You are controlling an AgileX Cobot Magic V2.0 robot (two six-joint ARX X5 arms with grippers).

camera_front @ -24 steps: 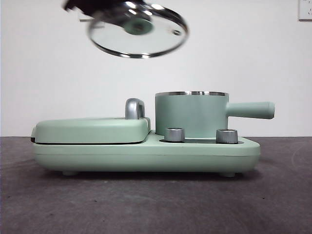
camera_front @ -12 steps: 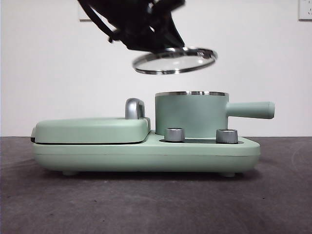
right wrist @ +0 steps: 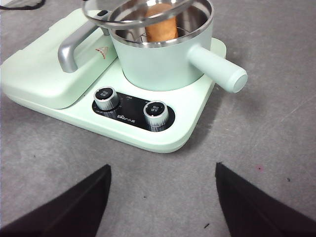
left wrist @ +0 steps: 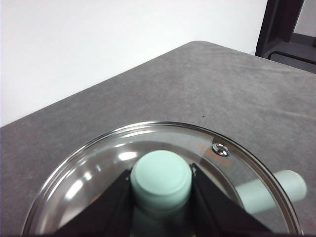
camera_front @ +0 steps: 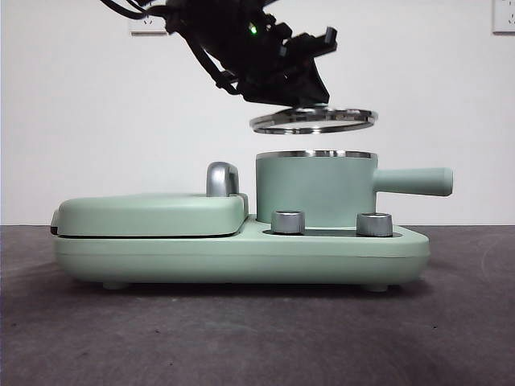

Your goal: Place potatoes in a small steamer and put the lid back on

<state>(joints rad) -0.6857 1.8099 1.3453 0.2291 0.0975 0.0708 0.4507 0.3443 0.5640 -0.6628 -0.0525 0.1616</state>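
The left gripper (left wrist: pixel 161 197) is clamped on the mint knob of the round steel-rimmed glass lid (camera_front: pixel 313 121), holding it level just above the mint-green steamer pot (camera_front: pixel 315 190) so it can drop on squarely, the orange-brown potato (right wrist: pixel 161 22) is already inside, and the right gripper (right wrist: pixel 163 197) waits with jaws spread wide.

The front view looks level and close at the steamer (camera_front: pixel 315 189), the left wrist view looks down close on the lid (left wrist: pixel 163 180), and the right wrist view looks down from farther back, sharing both.
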